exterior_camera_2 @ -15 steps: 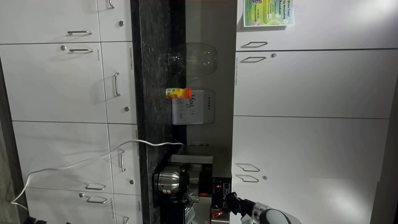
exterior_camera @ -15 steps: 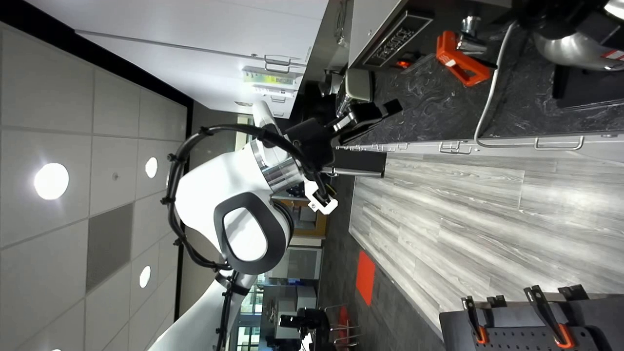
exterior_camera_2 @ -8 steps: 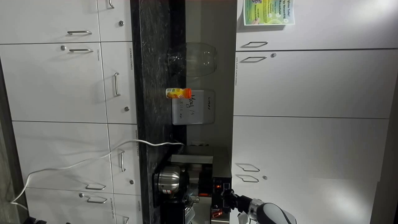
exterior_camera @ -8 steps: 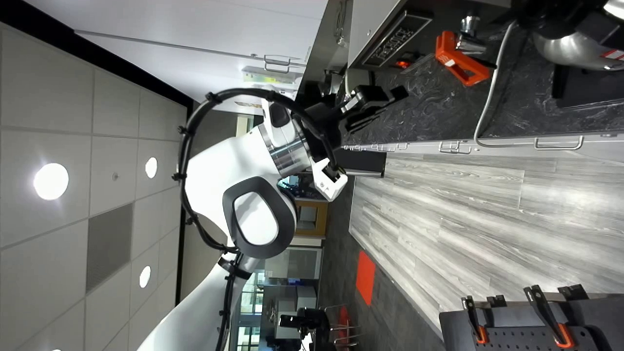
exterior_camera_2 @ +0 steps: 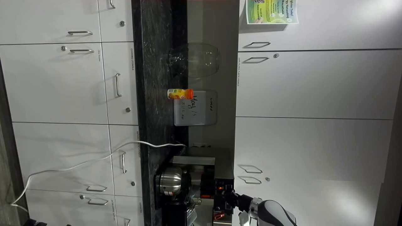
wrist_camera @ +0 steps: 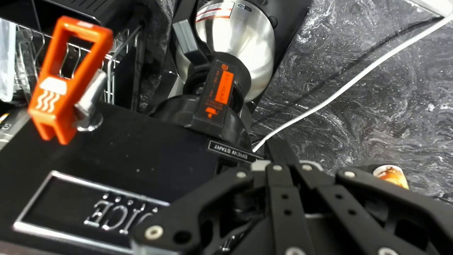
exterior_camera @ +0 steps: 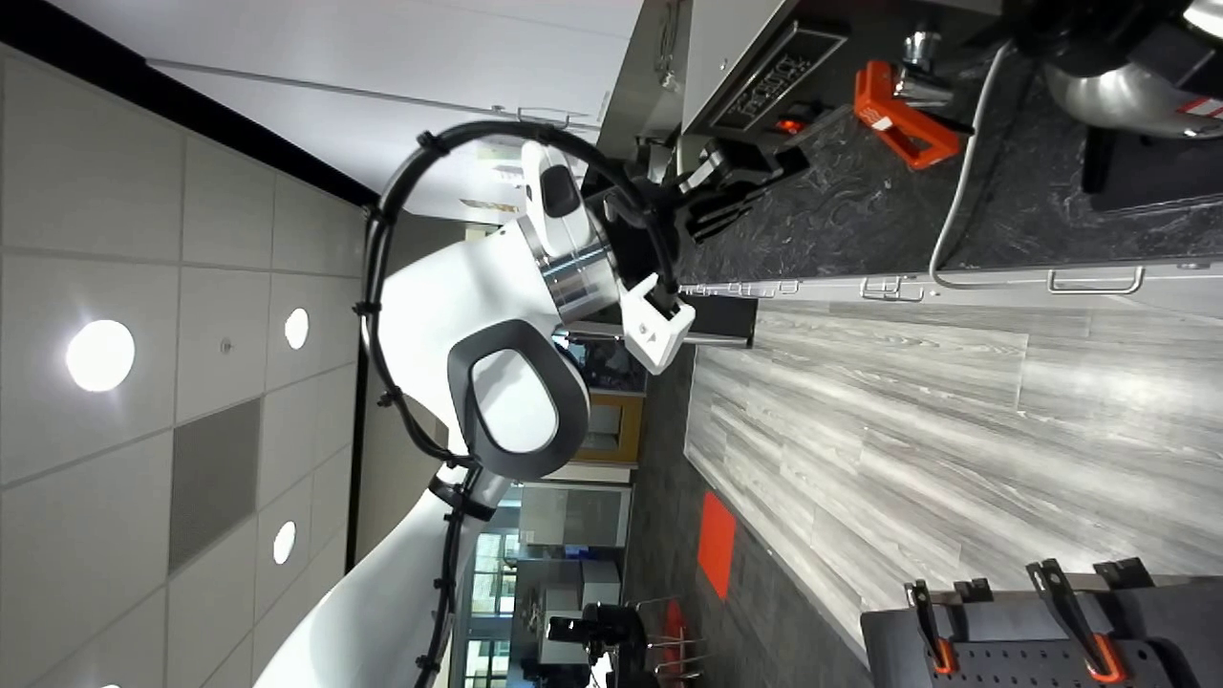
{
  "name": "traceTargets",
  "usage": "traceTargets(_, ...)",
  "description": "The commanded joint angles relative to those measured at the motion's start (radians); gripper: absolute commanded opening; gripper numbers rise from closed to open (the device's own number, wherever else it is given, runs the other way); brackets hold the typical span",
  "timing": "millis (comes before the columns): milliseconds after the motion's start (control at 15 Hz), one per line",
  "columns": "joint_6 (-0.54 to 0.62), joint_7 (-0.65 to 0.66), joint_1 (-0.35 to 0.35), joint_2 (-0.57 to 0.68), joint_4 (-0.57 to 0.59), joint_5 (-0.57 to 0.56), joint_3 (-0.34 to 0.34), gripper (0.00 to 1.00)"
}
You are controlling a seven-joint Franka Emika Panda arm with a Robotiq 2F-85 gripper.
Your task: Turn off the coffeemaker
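Note:
The coffeemaker has a black front panel [wrist_camera: 141, 152] with a silver-edged nameplate, and it also shows in both exterior views [exterior_camera: 831, 57] [exterior_camera_2: 224, 163]. A switch light [exterior_camera: 790, 125] glows orange-red on the panel, and it also glows in an exterior view [exterior_camera_2: 220, 188]. In the wrist view a dark switch recess [wrist_camera: 223, 167] sits under a "BREW START" label [wrist_camera: 230, 150], partly hidden by my gripper. My gripper [wrist_camera: 281, 150] is shut and empty, its fingertips together beside the panel's edge. In both exterior views the gripper [exterior_camera: 801, 161] [exterior_camera_2: 226, 194] is close to the panel near the light; contact cannot be told.
A metal carafe [wrist_camera: 247, 39] stands below the panel. An orange tap handle [wrist_camera: 67, 78] juts from it. A white cord [wrist_camera: 339, 94] crosses the counter [wrist_camera: 354, 131]. A yellow bottle [exterior_camera_2: 179, 94], a glass jar [exterior_camera_2: 202, 59] and upper cabinets [exterior_camera_2: 298, 150] are nearby.
My gripper has moved closer to the coffeemaker's panel, up and right in an exterior view. The switch light glows throughout, and the gripper looks shut throughout.

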Motion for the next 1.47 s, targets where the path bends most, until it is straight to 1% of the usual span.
traceTargets(0,0.016,-0.061,0.016,0.042,0.044,0.048,-0.018,0.00)
traceTargets(933,0.034,-0.134,0.013,0.103,0.102,0.143,-0.029,0.00)
traceTargets(1067,0.023,-0.140,0.010,0.081,0.086,0.131,-0.023,0.00)
traceTargets(1333,0.007,-0.123,0.007,-0.011,0.002,0.080,0.001,0.00)
traceTargets(1400,-0.012,-0.124,0.010,-0.042,-0.019,0.073,0.007,0.00)
